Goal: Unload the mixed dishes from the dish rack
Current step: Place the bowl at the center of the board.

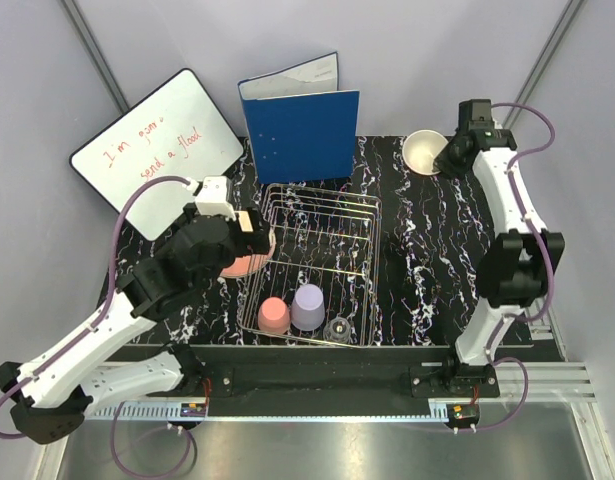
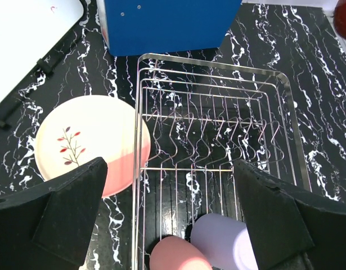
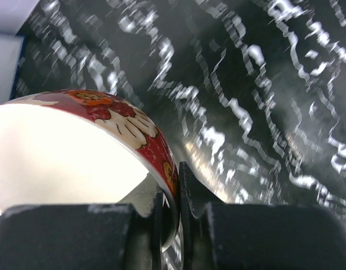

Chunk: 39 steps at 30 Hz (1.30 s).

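Observation:
The dish rack is a silver wire basket on the black marble table. At its near end stand the pink cup, the lavender cup and the small clear glass. The salmon-and-cream plate lies flat on the table just left of the rack. My left gripper hovers open and empty above the rack's left edge. In its wrist view I see the plate, the rack, the pink cup and the lavender cup. My right gripper is shut on the rim of the red bowl at the back right. The blue plate is not in view.
A blue binder stands upright right behind the rack. A whiteboard leans at the back left. Grey walls close in both sides. The table shows bare marble between the rack and the right arm.

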### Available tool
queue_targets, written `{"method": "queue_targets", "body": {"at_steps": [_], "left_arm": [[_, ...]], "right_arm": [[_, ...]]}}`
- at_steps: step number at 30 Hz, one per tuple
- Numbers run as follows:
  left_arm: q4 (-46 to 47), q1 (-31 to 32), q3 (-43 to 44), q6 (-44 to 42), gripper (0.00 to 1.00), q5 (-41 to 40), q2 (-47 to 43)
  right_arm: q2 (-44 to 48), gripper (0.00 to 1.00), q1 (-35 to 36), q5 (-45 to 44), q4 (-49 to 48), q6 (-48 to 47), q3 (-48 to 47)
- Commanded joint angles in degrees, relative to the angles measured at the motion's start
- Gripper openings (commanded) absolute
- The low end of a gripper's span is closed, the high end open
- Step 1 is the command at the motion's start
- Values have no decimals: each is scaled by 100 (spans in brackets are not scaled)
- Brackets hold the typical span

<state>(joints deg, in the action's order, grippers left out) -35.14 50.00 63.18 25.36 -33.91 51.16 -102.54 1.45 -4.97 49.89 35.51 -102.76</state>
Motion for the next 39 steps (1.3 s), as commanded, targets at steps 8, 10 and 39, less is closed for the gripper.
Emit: {"method": "queue_targets", "body": {"at_steps": [8, 10, 39], "left_arm": [[604, -25, -358, 320, 99, -678, -158], [762, -34, -481, 355, 99, -818, -289], [-424, -526, 371, 1437, 99, -2498, -1486]], "right_arm": [[-987, 0, -488, 233, -435, 79, -1221], [-734, 0, -471, 364, -663, 123, -1028], [-555, 0, 5268, 877, 188, -1072, -1571]]}}
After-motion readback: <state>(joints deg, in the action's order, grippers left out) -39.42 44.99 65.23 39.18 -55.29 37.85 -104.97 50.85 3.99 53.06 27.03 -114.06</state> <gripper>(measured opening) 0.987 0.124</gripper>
